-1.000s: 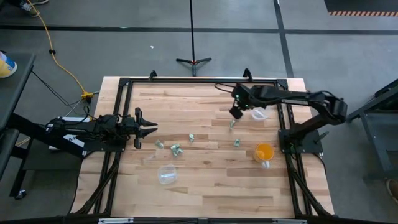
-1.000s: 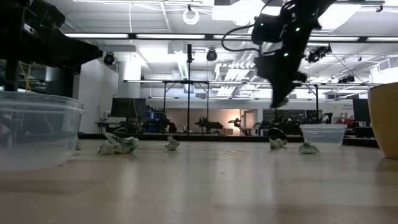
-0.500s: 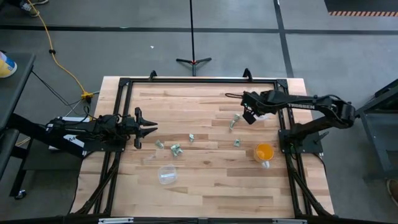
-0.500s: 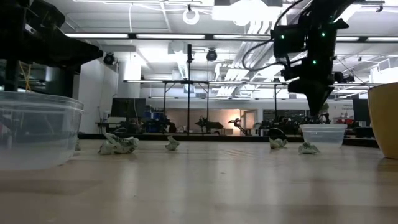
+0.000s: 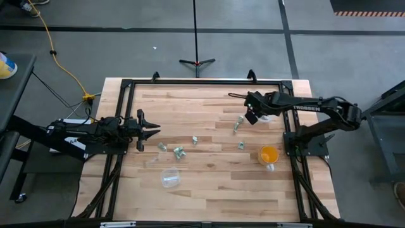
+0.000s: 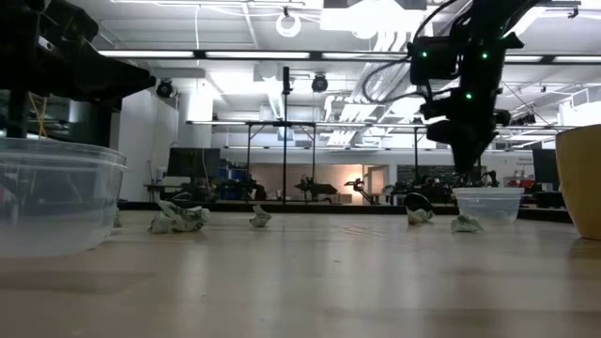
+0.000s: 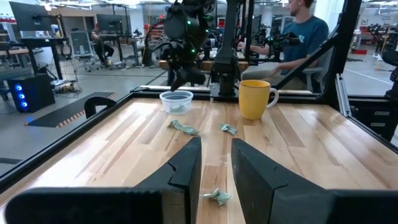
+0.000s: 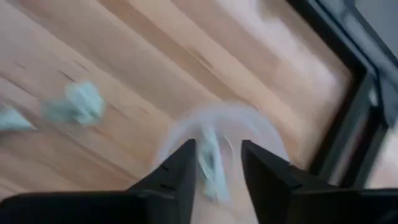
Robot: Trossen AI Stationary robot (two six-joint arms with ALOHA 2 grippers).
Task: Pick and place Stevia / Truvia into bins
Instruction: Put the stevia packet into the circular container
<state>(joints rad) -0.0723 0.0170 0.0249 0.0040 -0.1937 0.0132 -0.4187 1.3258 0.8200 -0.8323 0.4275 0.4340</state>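
Observation:
Several crumpled Stevia / Truvia packets lie on the wooden table: two (image 5: 162, 147) (image 5: 179, 152) ahead of my left gripper (image 5: 155, 133), one (image 5: 195, 140) at mid-table, two (image 5: 239, 122) (image 5: 240, 145) toward the right. My left gripper (image 7: 216, 162) waits open at the left edge. My right gripper (image 5: 250, 118) hangs open over the far-right clear bin (image 6: 488, 202). A blurred packet (image 8: 210, 163) shows beyond its fingers, inside the bin's rim (image 8: 180, 127). A second clear bin (image 5: 169, 177) near the front holds a packet.
An orange cup (image 5: 269, 154) stands near the right edge, nearer than the far-right bin. A black frame (image 5: 288, 126) borders the table on all sides. A person in a blue shirt (image 7: 305, 37) sits beyond the table's right side.
My right gripper has travelled toward the table's right edge, from above the packet right of mid-table to a spot over the far-right bin, and has hardly moved since. The packets on the table have stayed put.

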